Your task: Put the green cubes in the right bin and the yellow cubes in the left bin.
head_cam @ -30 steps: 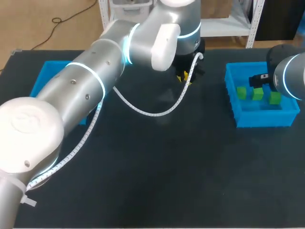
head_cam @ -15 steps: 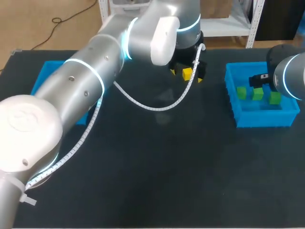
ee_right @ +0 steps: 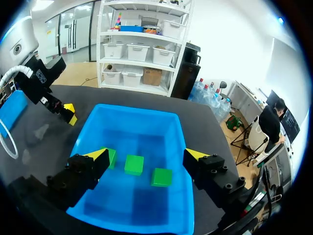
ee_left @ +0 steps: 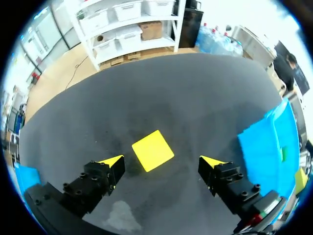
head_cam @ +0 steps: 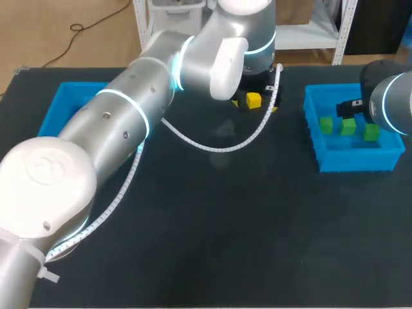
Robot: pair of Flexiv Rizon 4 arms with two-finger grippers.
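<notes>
From above, the left arm (head_cam: pixel 129 116) stretches to the table's (head_cam: pixel 212 225) far middle, where a yellow cube (head_cam: pixel 253 100) lies, well apart from the left bin (head_cam: pixel 61 106) it belongs in. Three green cubes (head_cam: pixel 348 127) sit sorted in the right bin (head_cam: pixel 357 159).

Along the left wrist, the left gripper (ee_left: pixel 161 161) hangs with its fingers spread either side of the cube, touching nothing. It looks lined up for a grasp.

Along the right wrist, the right gripper (ee_right: pixel 146 154) hovers spread and empty over the right bin, its share apparently done.
</notes>
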